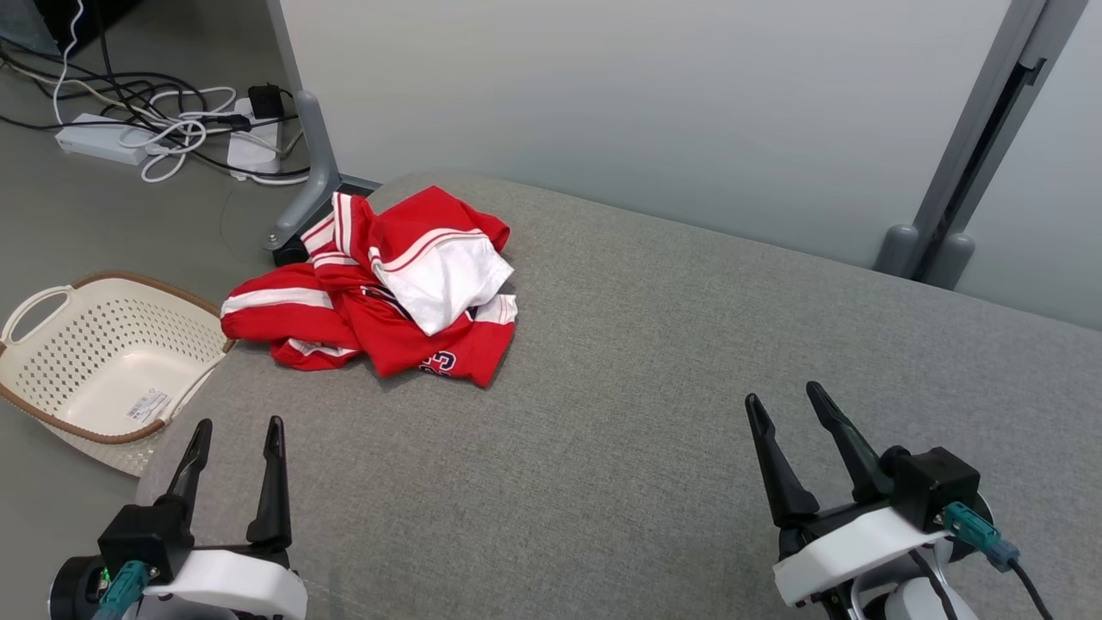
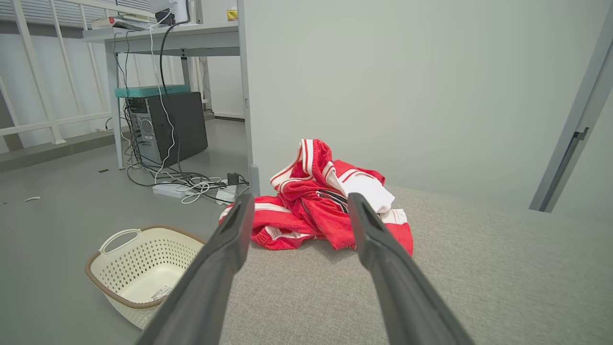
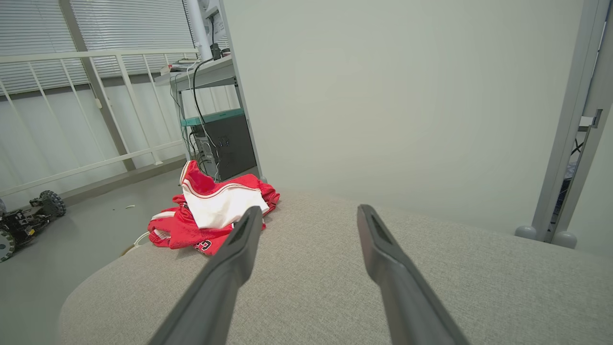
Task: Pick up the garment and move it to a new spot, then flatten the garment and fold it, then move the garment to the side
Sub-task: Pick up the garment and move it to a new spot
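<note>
**A:** Where does the garment lie?

**B:** The red and white garment (image 1: 379, 293) sits in a crumpled heap at the far left corner of the grey upholstered surface (image 1: 654, 370); one red fold reaches the left edge; a white panel lies uppermost; nothing is touching it.

**A:** And around it?

**B:** Just past that left edge, down on the floor, stands a pale perforated basket (image 1: 52, 344); further off lie a white power strip (image 1: 95, 138) and a tangle of cables (image 1: 172, 129); a pale partition (image 1: 646, 95) rises behind the heap; a broad stretch of grey cloth runs off to the right.

**A:** The grippers?

**B:** The left gripper (image 1: 239, 424) hovers at the near left corner, fingers spread and holding nothing; its wrist view frames the heap between them, some way ahead of the tips; the right gripper (image 1: 783, 393) hangs at the near right, likewise parted and empty, well apart from the garment.

**A:** So which step is in hand?

**B:** The very first, I'd judge; the pick-up has not begun, and the garment is neither lifted, flattened nor folded.

**A:** What does the next move call for?

**B:** Probably the left arm, being nearer, reaching forward and down onto the heap and closing on a raised fold, perhaps the white panel; the cloth looks limp and layered, so a pinch may catch one layer while the rest trails; it would need lifting well up before being carried toward the middle, where there is room to spread it; near the edge, a loose end might slip toward the basket.
</note>
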